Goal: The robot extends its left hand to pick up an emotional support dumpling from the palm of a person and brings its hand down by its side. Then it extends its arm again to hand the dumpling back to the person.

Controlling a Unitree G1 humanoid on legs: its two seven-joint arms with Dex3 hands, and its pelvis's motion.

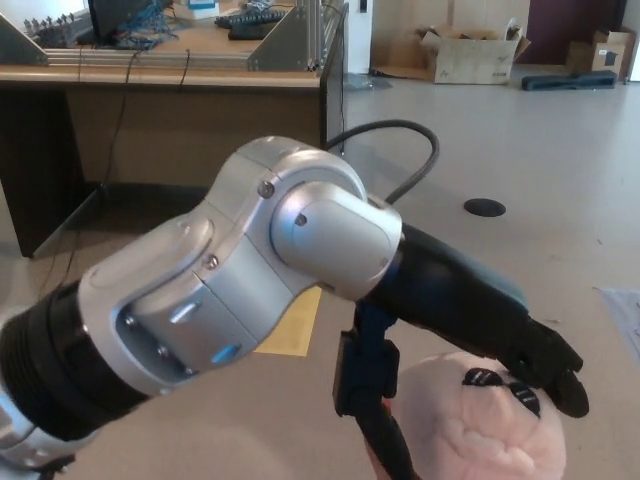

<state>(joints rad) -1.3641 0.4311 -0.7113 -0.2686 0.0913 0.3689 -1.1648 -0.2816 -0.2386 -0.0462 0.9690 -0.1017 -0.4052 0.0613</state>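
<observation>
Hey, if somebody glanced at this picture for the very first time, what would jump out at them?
The big silver and black left arm fills the middle, reaching in from the lower left. Its black left hand sits over a pink plush dumpling wearing sunglasses, at the bottom right. Behind stands a wooden desk, with a yellow sheet on the floor.

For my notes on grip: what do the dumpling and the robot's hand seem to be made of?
The dumpling looks like soft pale pink plush: fuzzy, creased surface. The left hand looks like hard black plastic, slightly glossy, though rubber pads cannot be excluded.
</observation>
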